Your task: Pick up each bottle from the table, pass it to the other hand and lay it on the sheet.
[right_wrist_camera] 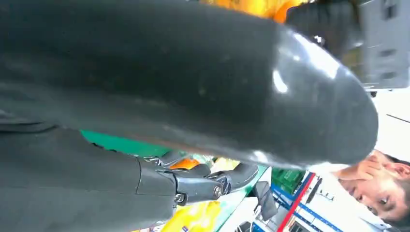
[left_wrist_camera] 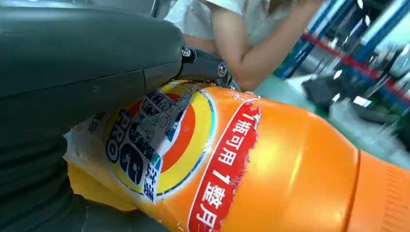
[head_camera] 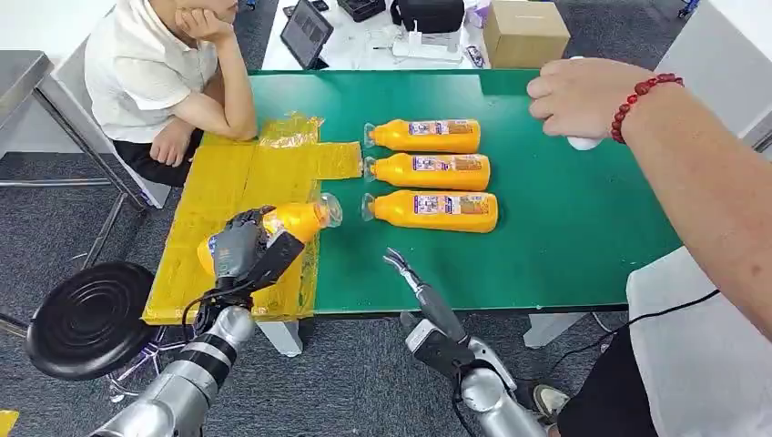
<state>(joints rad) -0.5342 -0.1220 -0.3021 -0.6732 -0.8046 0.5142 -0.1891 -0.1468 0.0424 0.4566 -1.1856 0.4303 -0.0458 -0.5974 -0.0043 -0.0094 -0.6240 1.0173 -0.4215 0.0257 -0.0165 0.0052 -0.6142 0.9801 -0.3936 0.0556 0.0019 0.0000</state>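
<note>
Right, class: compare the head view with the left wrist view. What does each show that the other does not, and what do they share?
Head view alone: three orange bottles lying in a row on the green table, the yellow sheet, the right hand open and holding nothing, and a person's hand with a red bead bracelet.

Left wrist view alone: the held bottle's label print close up.

Both: the left hand gripping an orange bottle, and the seated person's arm.

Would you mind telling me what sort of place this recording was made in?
Probably a robotics lab or workshop: a green-topped work table holds identical orange plastic bottles laid in a row, a cluttered white desk with a tablet stands behind, and blue shelving shows beyond.
</note>
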